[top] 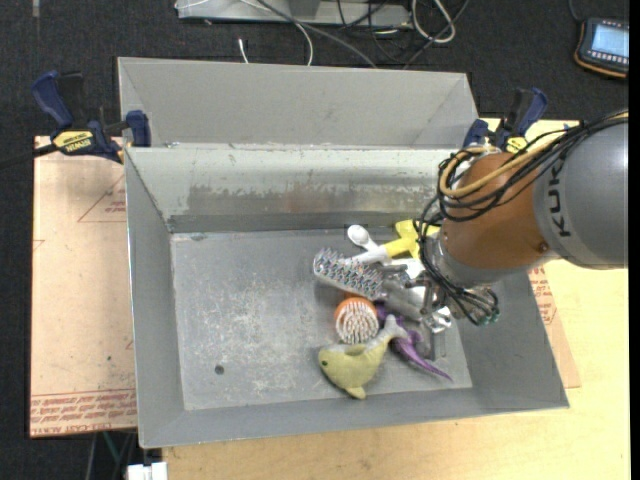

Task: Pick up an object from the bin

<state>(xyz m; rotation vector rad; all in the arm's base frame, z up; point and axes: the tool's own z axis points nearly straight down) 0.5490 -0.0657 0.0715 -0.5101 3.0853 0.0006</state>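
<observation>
The big arm (pixel 590 208) comes in from the right side, and it has a round orange cover (pixel 490 218) with black cables (pixel 470 183) looped over it. Under the cover is the tool (pixel 425 318). It hangs low in the grey bin (pixel 230 308), right over a small heap of things that lies on the right part of the bin floor. I cannot tell if the tool is wide or narrow — its metal parts mix in with the things under it.

The thing closest to the tool is a thin purple toy (pixel 418 356). It lies just under the tool, and its pointy end sticks out toward the front right of the bin. Just left of the tool is a round orange brush (pixel 357 318) with lots of little pale dots on its face. A soft yellow-green toy (pixel 353 365) lies in front of the brush, touching it, and it also touches the purple toy. It is the thing nearest the front wall.

Behind the orange brush lies a grey comb (pixel 345 268) with rows of short teeth, slanted across the floor. Its right end goes under the tool. Further back there is a white spoon (pixel 360 236), and beside it a yellow thing (pixel 405 240) that is partly hidden by the orange cover — I cannot tell what it is
</observation>
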